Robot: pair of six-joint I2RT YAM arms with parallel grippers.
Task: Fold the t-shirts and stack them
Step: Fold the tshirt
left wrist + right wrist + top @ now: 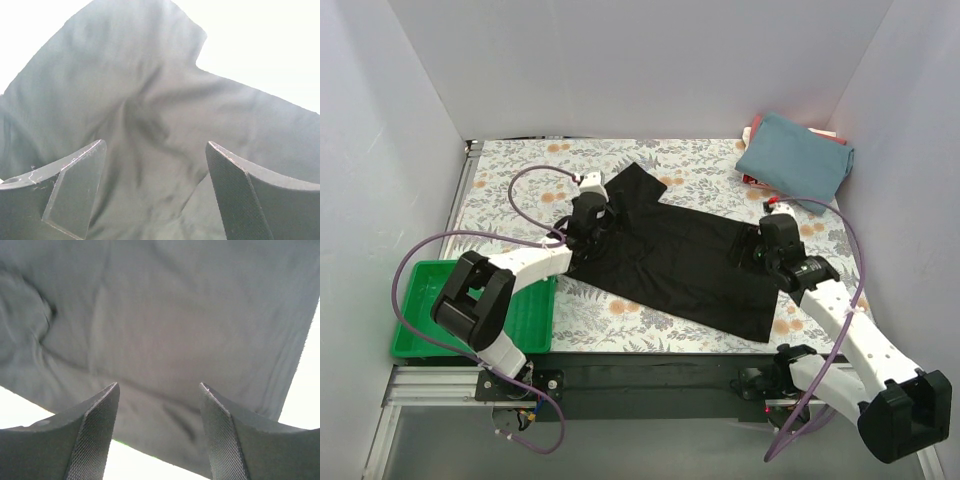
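Observation:
The black t-shirt (675, 260) lies spread across the middle of the floral table. My left gripper (588, 228) hovers over its left part, jaws open, with wrinkled black cloth (150, 130) between the fingers. My right gripper (757, 247) sits over the shirt's right edge, jaws open, black cloth (165, 325) below and its edge just under the fingertips. A folded teal-blue t-shirt (797, 158) lies at the back right on top of a red/pink one (752, 133).
A green plastic tray (412, 315) sits at the front left beside the left arm. White walls close in the table on three sides. Purple cables loop off both arms.

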